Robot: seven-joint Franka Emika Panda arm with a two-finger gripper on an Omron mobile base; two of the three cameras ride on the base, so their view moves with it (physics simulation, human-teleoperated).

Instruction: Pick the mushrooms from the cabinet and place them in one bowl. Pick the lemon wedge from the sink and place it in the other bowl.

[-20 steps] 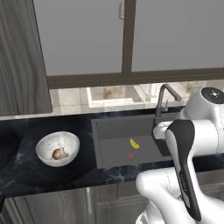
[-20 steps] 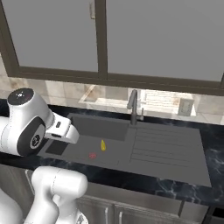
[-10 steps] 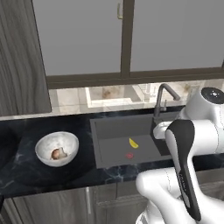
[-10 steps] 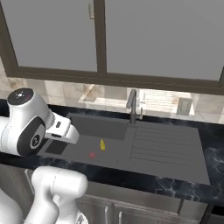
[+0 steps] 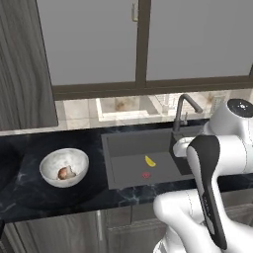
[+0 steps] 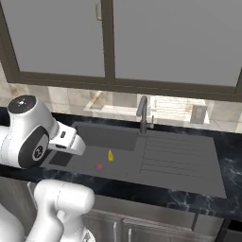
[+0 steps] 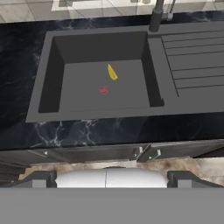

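The pincer is wide open and holds nothing. It hangs up high, at the near side of the sink. One lemon wedge lies on the sink floor, well below the pincer and far from it, next to a small red drain spot. One bowl sits on the dark surface left of the sink. I count one mushroom in it.

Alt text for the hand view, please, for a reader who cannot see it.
A small yellow lemon wedge lies on the floor of a dark grey sink, just above a red drain spot. A ribbed drainboard sits to the right, and the faucet stands behind.
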